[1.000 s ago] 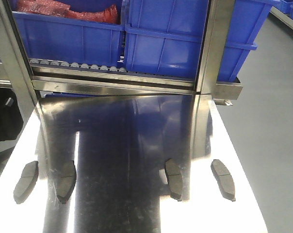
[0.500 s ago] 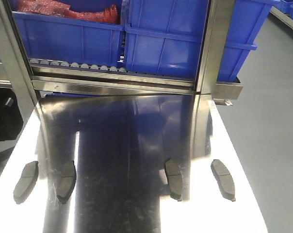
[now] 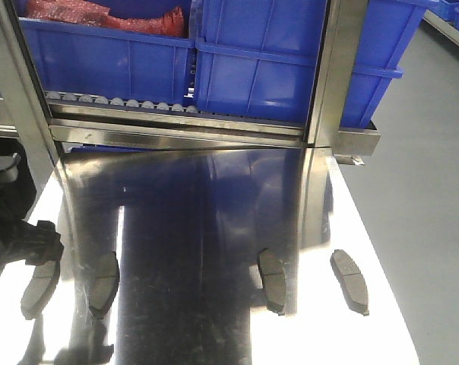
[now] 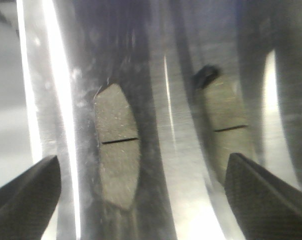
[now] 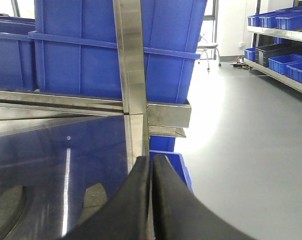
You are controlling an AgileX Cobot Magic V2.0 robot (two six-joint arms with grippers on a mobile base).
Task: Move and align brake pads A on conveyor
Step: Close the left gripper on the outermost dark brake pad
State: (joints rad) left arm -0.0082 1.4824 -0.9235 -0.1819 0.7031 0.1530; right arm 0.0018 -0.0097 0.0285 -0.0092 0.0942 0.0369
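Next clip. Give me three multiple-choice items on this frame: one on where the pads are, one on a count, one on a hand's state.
1. Where do the brake pads lie?
A. in a cardboard box
B. on a wooden shelf
C. on the steel tabletop

2. How many pads show in the front view?
A. two
B. four
C. six

3. How is the right hand?
A. shut, empty
B. wide open
C. shut on a pad

Key:
1 C, since every pad rests on the reflective steel.
2 B, since two lie to the left and two to the right.
3 A, since the right wrist view shows it closed with nothing in between.
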